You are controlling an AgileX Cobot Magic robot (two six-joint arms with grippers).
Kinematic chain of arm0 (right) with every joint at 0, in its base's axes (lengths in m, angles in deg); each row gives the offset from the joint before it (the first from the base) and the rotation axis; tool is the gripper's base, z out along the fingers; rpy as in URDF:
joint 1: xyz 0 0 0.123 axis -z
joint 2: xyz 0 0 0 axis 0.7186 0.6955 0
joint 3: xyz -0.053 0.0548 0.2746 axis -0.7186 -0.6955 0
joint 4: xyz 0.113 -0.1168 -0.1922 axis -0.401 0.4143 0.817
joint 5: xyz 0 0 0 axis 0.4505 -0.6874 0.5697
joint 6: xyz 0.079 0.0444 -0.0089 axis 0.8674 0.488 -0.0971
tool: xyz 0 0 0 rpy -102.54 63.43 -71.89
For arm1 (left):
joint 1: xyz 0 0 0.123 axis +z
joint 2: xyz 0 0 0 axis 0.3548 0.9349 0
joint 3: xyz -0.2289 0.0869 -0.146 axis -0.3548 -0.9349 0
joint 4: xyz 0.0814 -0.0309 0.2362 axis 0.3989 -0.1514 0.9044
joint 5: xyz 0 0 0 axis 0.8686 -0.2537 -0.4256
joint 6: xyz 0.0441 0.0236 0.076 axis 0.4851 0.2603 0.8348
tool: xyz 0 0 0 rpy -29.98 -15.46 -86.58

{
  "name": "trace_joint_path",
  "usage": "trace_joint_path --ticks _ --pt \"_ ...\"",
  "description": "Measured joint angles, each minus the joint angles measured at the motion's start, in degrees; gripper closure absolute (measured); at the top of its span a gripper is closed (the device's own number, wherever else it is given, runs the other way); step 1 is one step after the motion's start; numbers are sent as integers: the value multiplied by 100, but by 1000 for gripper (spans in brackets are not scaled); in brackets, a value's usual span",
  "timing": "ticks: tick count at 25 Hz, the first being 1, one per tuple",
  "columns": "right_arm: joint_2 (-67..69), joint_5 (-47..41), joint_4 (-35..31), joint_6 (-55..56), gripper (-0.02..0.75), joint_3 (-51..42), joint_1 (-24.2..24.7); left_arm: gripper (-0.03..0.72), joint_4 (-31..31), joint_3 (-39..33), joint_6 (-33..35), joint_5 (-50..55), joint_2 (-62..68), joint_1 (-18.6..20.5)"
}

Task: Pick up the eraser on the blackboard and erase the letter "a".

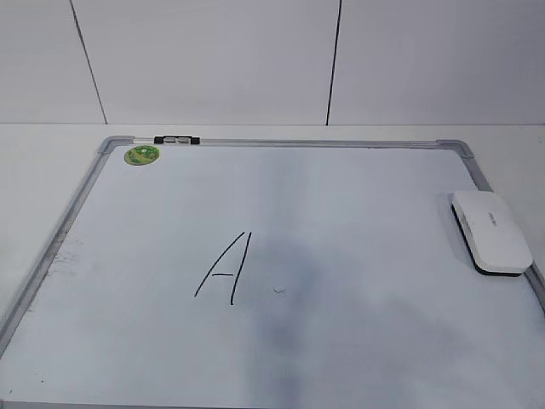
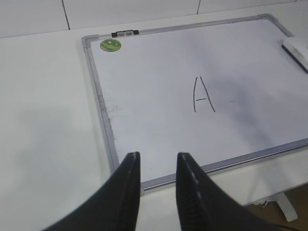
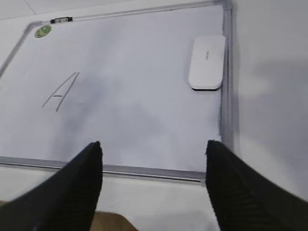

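The eraser (image 1: 491, 230) lies flat, white side up, on the blackboard (image 1: 358, 187) by its right frame; it also shows in the right wrist view (image 3: 207, 61) and at the edge of the left wrist view (image 2: 297, 50). No lowercase "a" is readable. Only a tiny faint mark (image 1: 278, 290) in a grey smudge sits right of the capital "A" (image 1: 224, 268). My left gripper (image 2: 158, 156) is open and empty above the board's near left corner. My right gripper (image 3: 154, 144) is wide open and empty above the near right edge. Neither gripper shows in the exterior view.
A green round sticker (image 1: 141, 154) and a small black clip (image 1: 176, 139) sit at the board's far left corner. White table surrounds the board, with a white wall behind. The table's front edge is just below the board's near frame (image 3: 144, 171).
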Motion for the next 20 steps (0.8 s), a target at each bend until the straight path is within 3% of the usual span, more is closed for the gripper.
trace_joint_path --ticks 6,14,20 --pt "-320 0 525 -10 198 -679 0 487 434 -634 0 0 -501 0" --pt "-654 0 990 -22 198 -1591 0 487 570 -1367 0 0 -539 -123" --pt "-794 0 1261 -22 198 -1670 0 487 860 -1644 0 0 -539 -249"
